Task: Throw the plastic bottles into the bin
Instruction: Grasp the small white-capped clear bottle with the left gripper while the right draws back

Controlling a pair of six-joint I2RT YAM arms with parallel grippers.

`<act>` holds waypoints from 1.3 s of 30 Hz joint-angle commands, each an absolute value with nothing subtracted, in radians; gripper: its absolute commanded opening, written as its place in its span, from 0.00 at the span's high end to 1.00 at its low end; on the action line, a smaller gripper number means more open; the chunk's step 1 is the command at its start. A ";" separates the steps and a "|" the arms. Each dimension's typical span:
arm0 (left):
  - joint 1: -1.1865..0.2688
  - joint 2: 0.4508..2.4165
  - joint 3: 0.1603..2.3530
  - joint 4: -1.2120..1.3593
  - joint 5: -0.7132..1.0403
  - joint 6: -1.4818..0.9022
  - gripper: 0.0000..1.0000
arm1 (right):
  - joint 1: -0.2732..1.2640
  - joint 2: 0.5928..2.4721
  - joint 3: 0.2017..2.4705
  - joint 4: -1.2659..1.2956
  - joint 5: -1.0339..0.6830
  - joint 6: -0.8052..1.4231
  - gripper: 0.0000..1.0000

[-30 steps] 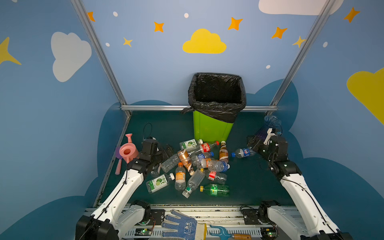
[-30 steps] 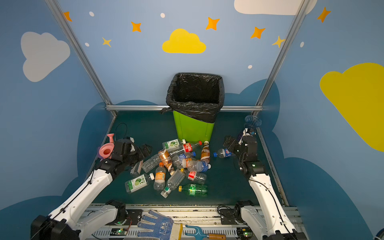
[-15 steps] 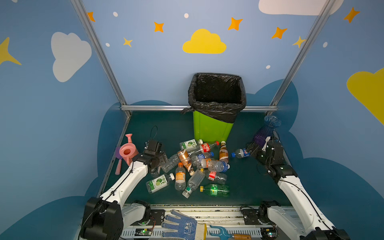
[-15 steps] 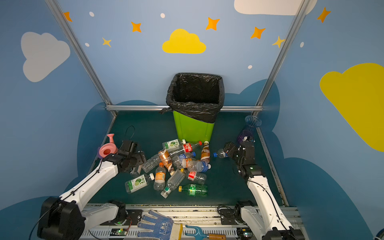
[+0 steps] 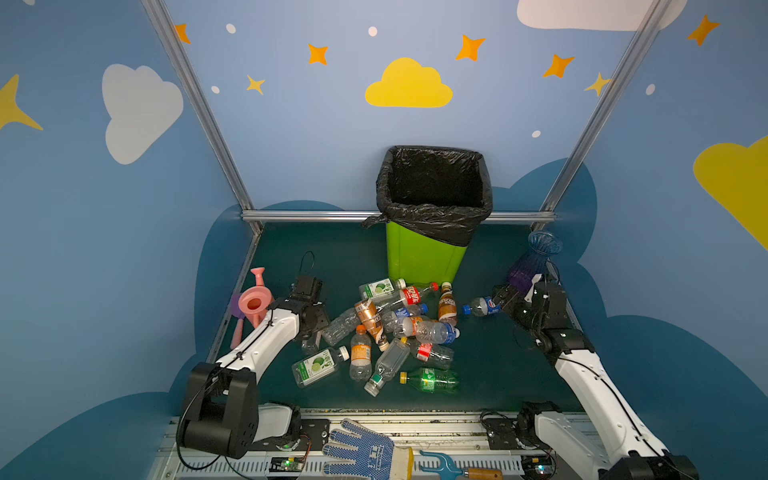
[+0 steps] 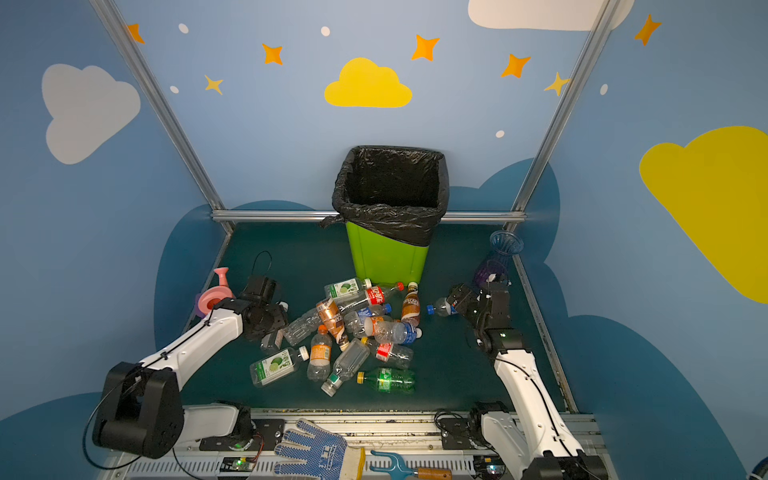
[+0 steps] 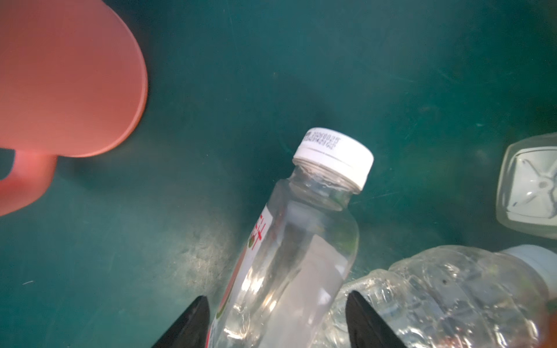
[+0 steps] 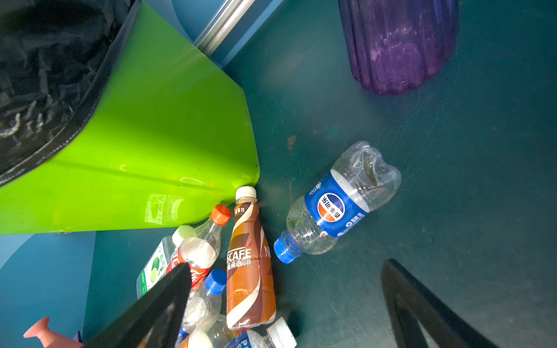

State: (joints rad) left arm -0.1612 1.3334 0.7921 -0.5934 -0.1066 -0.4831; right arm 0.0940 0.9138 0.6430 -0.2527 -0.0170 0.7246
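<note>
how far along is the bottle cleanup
Done: no bottle shows inside the bin. In hand: the left gripper straddles a white-capped bottle, grip unclear; the right gripper is open near the blue-label bottle. Left: the whole pile of bottles lies outside it.

Bright even light, soft shadows, glare on bin (image 8: 150, 135), blurred watering can (image 7: 60, 75)

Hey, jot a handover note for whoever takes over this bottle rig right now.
Left end effector: jaws astride a clear white-capped bottle; grip unconfirmed.
Right end effector: open, empty, facing the Pepsi bottle.
Bin: upright at the back; no bottle visible inside.
Left to do: the whole bottle pile in front of the bin needs binning.
</note>
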 commanded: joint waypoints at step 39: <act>-0.038 1.192 0.962 -0.475 -0.137 -0.425 0.61 | -0.032 0.826 0.654 -0.345 -0.032 0.684 0.03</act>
